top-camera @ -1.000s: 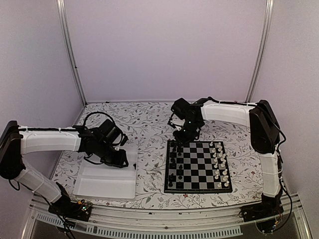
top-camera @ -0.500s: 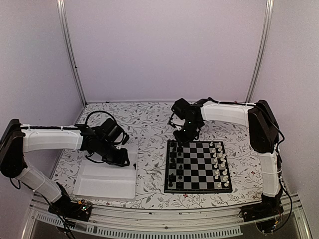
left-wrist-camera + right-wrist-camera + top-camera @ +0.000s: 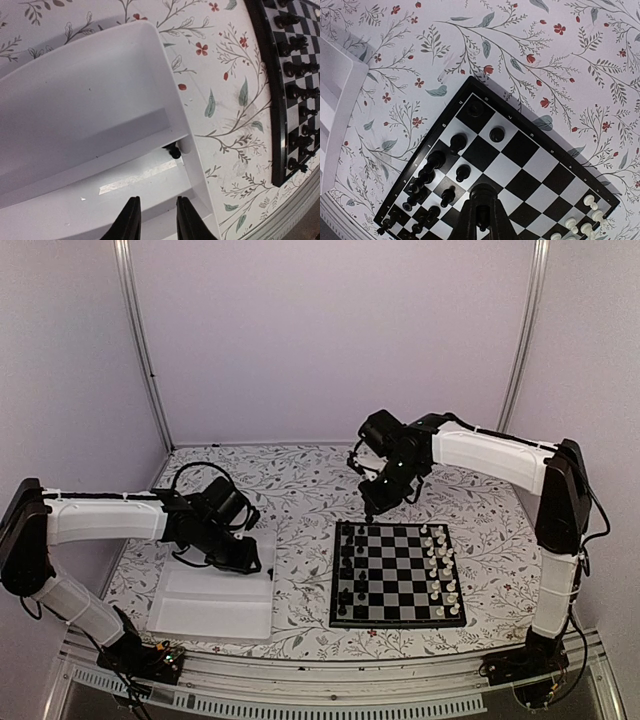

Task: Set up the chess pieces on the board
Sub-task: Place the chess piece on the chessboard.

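Tray (image 3: 167, 70) holds one black chess piece (image 3: 174, 150); left tool (image 3: 157, 202) slightly parted and empty, right tool (image 3: 481, 197) closed.

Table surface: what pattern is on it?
Table surface: white with grey vines, red flowers; right wrist view.

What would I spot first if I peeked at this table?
The black-and-white board on the flowery table, with tiny black pieces lined down its left side and white pieces down its right. The right fingers hang shut above its far left corner. Left of the board sits a white tray, with one lone black piece tucked against its wall.
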`<action>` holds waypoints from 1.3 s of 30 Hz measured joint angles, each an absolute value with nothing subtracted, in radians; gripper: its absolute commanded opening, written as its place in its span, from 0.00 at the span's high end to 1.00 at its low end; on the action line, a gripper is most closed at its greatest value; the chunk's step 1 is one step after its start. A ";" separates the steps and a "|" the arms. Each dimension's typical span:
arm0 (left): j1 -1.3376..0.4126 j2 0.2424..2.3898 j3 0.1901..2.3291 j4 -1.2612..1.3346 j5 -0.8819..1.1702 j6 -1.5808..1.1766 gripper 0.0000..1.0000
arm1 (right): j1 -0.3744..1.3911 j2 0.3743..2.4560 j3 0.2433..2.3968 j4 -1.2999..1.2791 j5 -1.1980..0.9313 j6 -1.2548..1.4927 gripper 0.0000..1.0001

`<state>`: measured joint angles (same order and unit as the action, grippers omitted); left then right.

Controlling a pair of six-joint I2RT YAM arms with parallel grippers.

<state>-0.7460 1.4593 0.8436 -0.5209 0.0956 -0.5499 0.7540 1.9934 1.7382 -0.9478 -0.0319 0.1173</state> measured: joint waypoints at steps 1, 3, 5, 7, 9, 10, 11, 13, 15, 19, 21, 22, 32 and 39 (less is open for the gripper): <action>-0.746 1.459 0.845 -0.520 0.095 -0.550 0.72 | 0.761 1.971 1.732 -0.949 -0.036 0.117 1.00; -0.746 1.459 0.847 -0.520 0.095 -0.550 0.72 | 0.772 1.943 1.718 -0.952 -0.043 0.117 1.00; -0.746 1.459 0.850 -0.519 0.094 -0.550 0.72 | 0.802 1.926 1.701 -0.958 -0.051 0.116 1.00; -0.746 1.459 0.851 -0.519 0.094 -0.550 0.72 | 0.849 1.924 1.687 -0.963 -0.061 0.116 1.00; -0.746 1.459 0.852 -0.519 0.093 -0.550 0.72 | 0.902 1.924 1.668 -0.967 -0.072 0.117 1.00; -0.746 1.459 0.852 -0.519 0.093 -0.550 0.72 | 0.919 1.924 1.661 -0.970 -0.079 0.117 1.00; -0.746 1.459 0.852 -0.519 0.093 -0.550 0.72 | 0.941 1.924 1.653 -0.971 -0.087 0.118 1.00; -0.746 1.459 0.852 -0.519 0.093 -0.550 0.72 | 0.973 1.924 1.641 -0.975 -0.102 0.121 1.00; -0.746 1.459 0.852 -0.519 0.093 -0.550 0.72 | 0.991 1.924 1.636 -0.976 -0.114 0.126 1.00; -0.746 1.459 0.852 -0.519 0.092 -0.551 0.72 | 1.002 1.924 1.628 -0.974 -0.126 0.135 1.00; -0.746 1.459 0.852 -0.518 0.092 -0.551 0.72 | 1.002 1.926 1.621 -0.972 -0.127 0.136 1.00; -0.746 1.459 0.852 -0.518 0.092 -0.551 0.72 | 1.002 1.928 1.620 -0.971 -0.128 0.136 1.00; -0.746 1.456 0.852 -0.518 0.088 -0.554 0.72 | 1.002 1.963 1.618 -0.958 -0.126 0.134 1.00; -0.746 1.448 0.852 -0.519 0.085 -0.559 0.71 | 1.002 1.998 1.618 -0.949 -0.117 0.134 0.99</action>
